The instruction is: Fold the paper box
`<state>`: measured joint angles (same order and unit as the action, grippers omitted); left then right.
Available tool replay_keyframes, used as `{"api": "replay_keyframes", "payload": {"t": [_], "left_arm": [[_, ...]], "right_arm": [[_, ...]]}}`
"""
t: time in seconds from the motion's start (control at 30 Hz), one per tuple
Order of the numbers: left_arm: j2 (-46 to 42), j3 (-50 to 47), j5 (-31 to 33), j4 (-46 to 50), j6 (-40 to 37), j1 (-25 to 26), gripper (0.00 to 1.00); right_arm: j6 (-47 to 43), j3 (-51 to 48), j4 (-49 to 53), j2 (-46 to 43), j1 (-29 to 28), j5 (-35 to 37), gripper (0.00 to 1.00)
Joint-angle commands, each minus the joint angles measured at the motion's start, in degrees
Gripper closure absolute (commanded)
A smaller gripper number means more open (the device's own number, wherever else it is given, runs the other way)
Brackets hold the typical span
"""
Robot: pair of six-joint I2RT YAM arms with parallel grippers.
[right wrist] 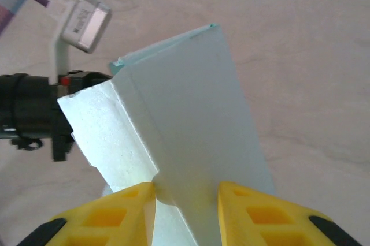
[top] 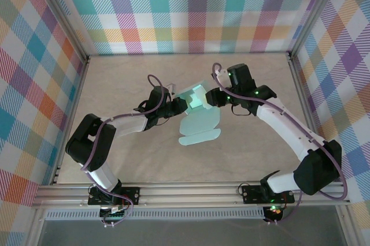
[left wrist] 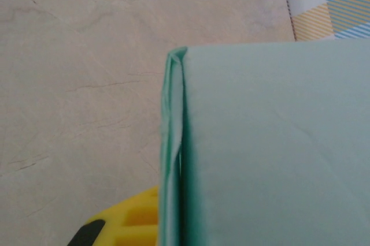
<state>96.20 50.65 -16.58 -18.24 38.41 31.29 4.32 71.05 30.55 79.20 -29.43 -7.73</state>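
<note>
the paper box [top: 199,123] is out near the middle of the table [top: 127,78], a touch toward the far side, between the two arms. it's pale mint card, only partly folded: the upper part is lifted and caught in the left gripper, while a rounded flap hangs down on the near side and seems to rest on the tabletop.

the left gripper [top: 178,106] comes in from the left and is clamped on the left edge of the box. from its wrist view a folded edge of doubled card runs up the middle, with one yellow finger [left wrist: 133,223] showing just beside it at the bottom.

the right gripper [right wrist: 186,191] reaches in from the right. its two yellow fingers sit either side of a raised crease in the card, still part open, so it's not pinched on the box yet, with the fold standing up between them. past the card you can see the left arm's black wrist [right wrist: 32,113] and a small grey camera [right wrist: 87,22] on a purple cable.

checked, colourful walls [top: 191,9] stand around the table.
</note>
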Motion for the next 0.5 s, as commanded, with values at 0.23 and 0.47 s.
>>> {"api": "replay_keyframes", "payload": {"t": [0.23,0.47], "left_arm": [[0.7,2.0,-1.6,-1.3,1.7,-0.4,1.00],[0.6,1.9,-1.6,-1.4,1.6,-0.4,1.00]], "right_arm": [[-7.4,1.4,-2.0,4.2,-1.6,8.5,0.65],[-8.1,1.7,-1.9,6.4,-1.7,8.9,0.66]]}}
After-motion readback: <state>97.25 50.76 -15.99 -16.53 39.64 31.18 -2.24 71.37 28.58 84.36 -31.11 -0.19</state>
